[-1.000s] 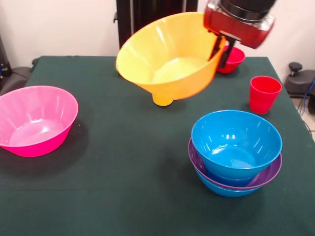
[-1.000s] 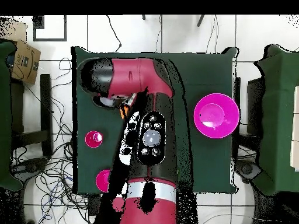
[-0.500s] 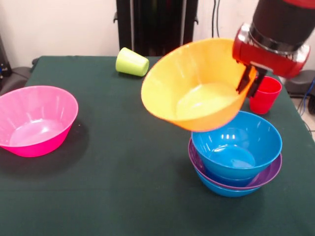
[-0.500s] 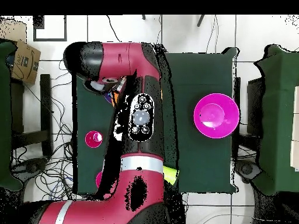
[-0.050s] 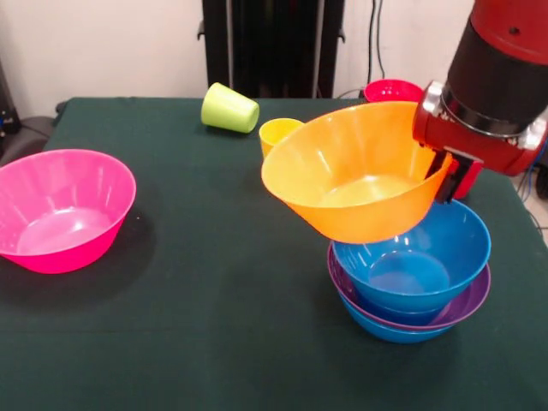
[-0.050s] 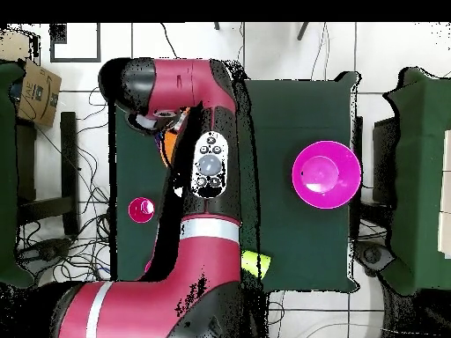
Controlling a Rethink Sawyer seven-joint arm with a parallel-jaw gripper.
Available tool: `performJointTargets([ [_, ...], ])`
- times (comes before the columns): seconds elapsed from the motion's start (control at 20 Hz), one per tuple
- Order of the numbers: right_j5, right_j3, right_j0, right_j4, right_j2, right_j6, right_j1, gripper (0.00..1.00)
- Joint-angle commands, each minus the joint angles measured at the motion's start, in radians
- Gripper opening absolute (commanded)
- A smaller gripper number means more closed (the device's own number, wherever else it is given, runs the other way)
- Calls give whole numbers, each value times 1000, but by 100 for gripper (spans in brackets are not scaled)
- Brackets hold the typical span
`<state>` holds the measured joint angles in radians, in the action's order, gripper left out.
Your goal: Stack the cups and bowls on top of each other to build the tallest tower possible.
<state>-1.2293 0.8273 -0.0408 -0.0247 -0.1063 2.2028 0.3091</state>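
Claw (image 5: 445, 175) clamped on the right rim of the wide glossy orange plastic bowl (image 5: 355, 175), bowl tilted, mouth toward the camera side, hanging just above the nested stack, maybe grazing the top blue rim; contact not resolvable. Stack so far near the tabletop's (image 5: 214, 317) front right corner: blue plastic bowl (image 5: 411, 257) nested in a purple plastic bowl (image 5: 462, 306), nested in a second blue bowl (image 5: 390, 330) at the bottom. Three pieces placed, orange would be the fourth once levelled and let go. Still loose: large pink ribbed plastic bowl (image 5: 60, 210) at the left edge, upright and empty; lime green plastic cup (image 5: 229, 109) lying on its side near the far edge; small yellow plastic cup (image 5: 276, 133) upright behind the orange bowl; small red bowl (image 5: 392, 89) at the far right, mostly hidden. Red cup hidden behind claw and bowl, small translucent blue bowl not spotted. Overhead mostly blocked by the arm (image 6: 207, 176); pink bowl (image 6: 326, 174) clear, green cup (image 6: 255, 262) peeking out beside the arm. Roughly a third to half done by estimate; risk is the tilted orange bowl seating crooked.
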Motion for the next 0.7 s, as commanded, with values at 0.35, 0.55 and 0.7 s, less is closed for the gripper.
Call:
performJointTargets([
  [0.35, -98, -90, -50, -54, -2, 253, -34, 0],
  [0.55, -96, -97, -65, -68, -22, 266, -43, 0],
  [0.7, -107, -117, -73, -78, -33, 276, -54, 0],
])
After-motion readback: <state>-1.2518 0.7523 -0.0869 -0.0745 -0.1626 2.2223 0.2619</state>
